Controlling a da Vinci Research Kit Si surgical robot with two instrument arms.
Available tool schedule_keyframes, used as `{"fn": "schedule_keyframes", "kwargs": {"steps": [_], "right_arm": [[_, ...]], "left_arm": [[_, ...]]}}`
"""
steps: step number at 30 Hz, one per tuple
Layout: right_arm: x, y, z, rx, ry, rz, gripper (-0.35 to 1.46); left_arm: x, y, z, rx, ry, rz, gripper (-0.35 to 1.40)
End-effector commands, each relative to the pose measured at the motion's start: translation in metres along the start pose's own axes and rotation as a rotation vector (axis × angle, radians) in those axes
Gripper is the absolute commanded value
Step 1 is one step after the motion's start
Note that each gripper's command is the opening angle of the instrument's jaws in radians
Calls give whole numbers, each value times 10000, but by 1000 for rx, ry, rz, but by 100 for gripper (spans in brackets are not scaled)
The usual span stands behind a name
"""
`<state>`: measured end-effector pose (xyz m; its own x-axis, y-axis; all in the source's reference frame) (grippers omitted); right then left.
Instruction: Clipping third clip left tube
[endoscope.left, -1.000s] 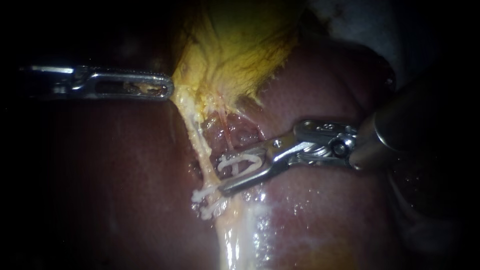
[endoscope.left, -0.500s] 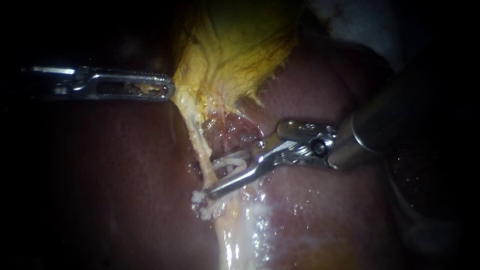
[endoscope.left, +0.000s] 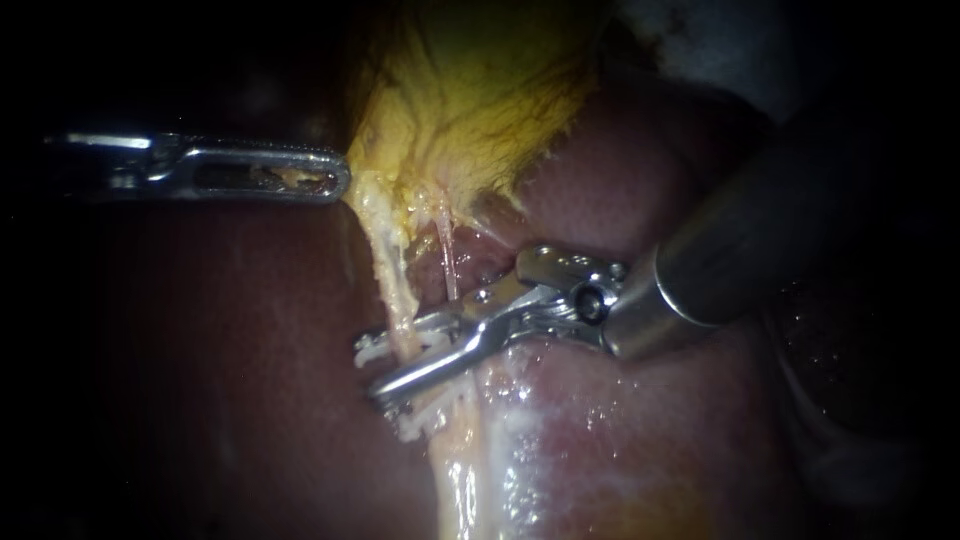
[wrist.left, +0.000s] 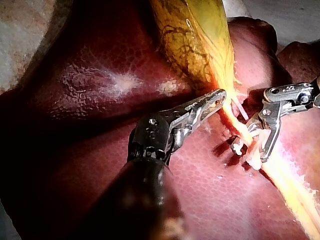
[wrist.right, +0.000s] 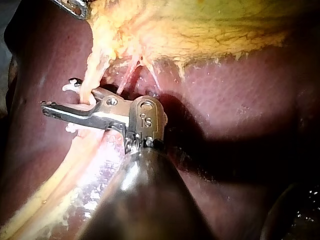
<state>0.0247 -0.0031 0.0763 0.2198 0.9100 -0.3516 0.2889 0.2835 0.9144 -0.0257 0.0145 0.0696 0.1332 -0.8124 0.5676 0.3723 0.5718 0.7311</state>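
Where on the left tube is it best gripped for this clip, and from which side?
The bare stretch of the left tube just above the placed clips, from the right, crosswise, as the right instrument's clip straddles it: the left instrument holds the gallbladder, so the tube runs taut, nearly upright.

The liver (endoscope.left: 230, 380) is dark red and glossy and fills most of the endoscope view, with wet glare at 6 o'clock. The gallbladder (endoscope.left: 480, 90) sits at 12 o'clock, yellow-green with fine dark lines, and narrows to ragged pale-yellow tissue near the centre. From there a thin pink tube (endoscope.left: 447, 262) runs toward 6 o'clock. A pale grey surface (endoscope.left: 700, 40) shows at 1 o'clock.
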Motion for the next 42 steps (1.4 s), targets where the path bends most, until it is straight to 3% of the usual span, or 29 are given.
{"fn": "schedule_keyframes", "kwargs": {"steps": [1, 10, 15, 19, 26, 42], "right_arm": [[3, -1, 1, 0, 3, 1, 50], [38, -4, -2, -38, 64, 16, 48], [42, -2, -4, -56, 81, 18, 40], [42, -2, -5, -55, 81, 24, 19], [41, -3, -6, -59, 81, 53, -35], [39, -3, -6, -60, 82, 52, -35]], "left_arm": [[0, 0, 0, 0, 0, 0, -35], [0, 0, 0, 0, 0, 0, -35], [0, 0, 0, 0, 0, 0, -35], [0, 0, 0, 0, 0, 0, -35], [0, 0, 0, 0, 0, 0, -35], [0, 1, 0, 0, 0, 0, -35]]}}
